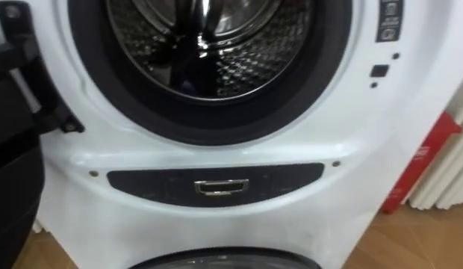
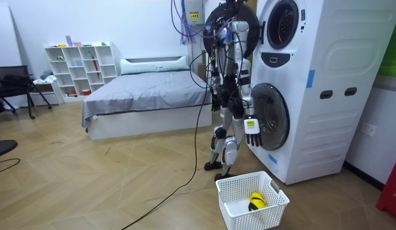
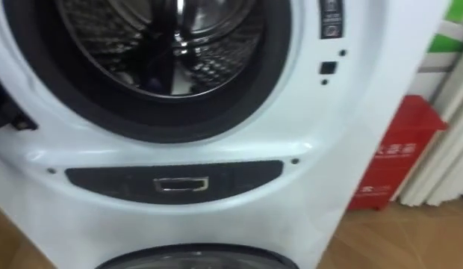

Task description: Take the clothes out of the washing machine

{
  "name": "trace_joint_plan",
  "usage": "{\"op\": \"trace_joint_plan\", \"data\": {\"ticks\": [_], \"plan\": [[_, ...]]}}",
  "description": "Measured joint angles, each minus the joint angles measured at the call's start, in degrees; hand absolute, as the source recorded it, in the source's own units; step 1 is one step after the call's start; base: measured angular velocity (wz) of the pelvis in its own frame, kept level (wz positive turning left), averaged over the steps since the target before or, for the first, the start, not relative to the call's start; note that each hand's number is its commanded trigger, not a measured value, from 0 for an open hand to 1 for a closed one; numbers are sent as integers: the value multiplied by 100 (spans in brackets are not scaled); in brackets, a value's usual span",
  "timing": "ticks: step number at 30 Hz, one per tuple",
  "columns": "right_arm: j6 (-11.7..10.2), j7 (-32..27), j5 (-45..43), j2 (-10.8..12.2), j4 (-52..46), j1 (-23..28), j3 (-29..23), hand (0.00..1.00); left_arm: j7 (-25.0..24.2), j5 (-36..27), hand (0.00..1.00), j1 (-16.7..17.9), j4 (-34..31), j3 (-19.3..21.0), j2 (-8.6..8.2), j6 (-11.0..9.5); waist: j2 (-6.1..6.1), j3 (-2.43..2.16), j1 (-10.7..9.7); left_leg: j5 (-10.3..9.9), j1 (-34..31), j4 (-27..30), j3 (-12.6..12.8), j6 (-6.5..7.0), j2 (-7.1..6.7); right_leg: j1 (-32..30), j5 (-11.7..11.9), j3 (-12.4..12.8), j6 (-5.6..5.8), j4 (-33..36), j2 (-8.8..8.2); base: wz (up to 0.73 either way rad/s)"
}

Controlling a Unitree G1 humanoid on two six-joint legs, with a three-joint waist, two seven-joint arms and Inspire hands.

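Note:
The upper washing machine's round opening (image 1: 209, 112) is right in front of me, its steel drum (image 1: 239, 60) bare and shiny. Low in the drum lies a dark shape (image 1: 188, 81); I cannot tell whether it is cloth. The dark door (image 1: 15, 127) stands swung open at the left. In the room view I stand upright, close against the stacked machines (image 2: 313, 89). My right hand (image 2: 251, 130) hangs at my side with fingers relaxed and holds nothing. A white laundry basket (image 2: 274, 191) on the floor beside me holds a yellow and black item (image 2: 255, 200).
A dark panel with a metal handle (image 1: 221, 187) sits below the opening, and the lower machine's door (image 2: 269, 118) is under that. A red box (image 3: 392, 153) stands on the wood floor at the right. A bed (image 2: 147, 89) and white shelves (image 2: 80, 67) are farther back.

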Motion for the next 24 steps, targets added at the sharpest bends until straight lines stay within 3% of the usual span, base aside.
{"op": "trace_joint_plan", "data": {"ticks": [3, 5, 10, 12, 13, 14, 15, 17, 21, 24], "plan": [[3, -45, -357, 59, -40, -1, 230, 0, 82, 158, 0, 69, 15, -4, -17, 83, -46, 43, 79, -43, -24, 235, -1, -69, 19, 104, -34, -35, -33, 7, -3, 2], [2, -41, -492, 58, -67, 56, 383, 0, 78, 273, 0, 53, 19, -9, -33, 104, -65, 60, 126, -122, -218, 627, 5, -183, 61, 109, -44, -26, -67, 3, 28, 4], [-3, -46, -739, 27, -251, 232, 363, 0, -43, 392, 0, 78, -316, 3, -42, 288, -11, 27, 133, -297, -901, 1861, 2, -409, 272, -59, -63, -70, -254, 25, 143, -9], [-15, -51, -777, -45, -248, 302, 343, 0, -49, 394, 0, 51, -413, 17, -108, 330, 87, 24, 144, -419, -1135, 2772, 51, -428, 524, -82, -87, -347, -351, 86, 231, -37], [-19, -58, -822, -88, -266, 329, 337, 0, -49, 391, 0, 92, -405, 4, -139, 367, 202, -1, 75, -420, -1115, 3499, 45, -433, 750, -67, -121, -457, -392, 132, 346, -38], [-56, -55, -870, -84, -314, 356, 311, 0, -48, 387, 0, 49, -410, 17, -129, 374, 257, -10, -61, -382, -940, 3787, 22, -498, 926, -84, -142, -549, -427, 211, 403, -18], [-62, -51, -873, -82, -343, 372, 291, 0, -48, 384, 0, 26, -412, 23, -118, 374, 252, -6, -130, -358, -822, 3785, 7, -539, 976, -116, -156, -594, -447, 263, 403, 19], [-67, -89, -940, -93, -441, 502, 152, 0, -71, 386, 0, -268, -565, -20, -120, 285, 253, 1, -246, -194, -306, 3493, -77, -818, 1066, -272, -166, -682, -462, 443, 405, 18], [-129, -110, -978, -96, -472, 466, 126, 0, -186, 380, 0, -785, -555, -393, -127, 80, 357, 20, -352, -182, 222, 2616, -323, -911, 1143, -790, -164, -958, -460, 772, 405, 25], [-158, -128, -1212, -59, -517, 294, 109, 0, -318, 385, 0, -1038, -529, -734, -138, 42, 411, 7, -343, -687, 563, 1682, -505, -940, 1136, -1330, -71, -1084, -442, 1131, 356, 10]]}}
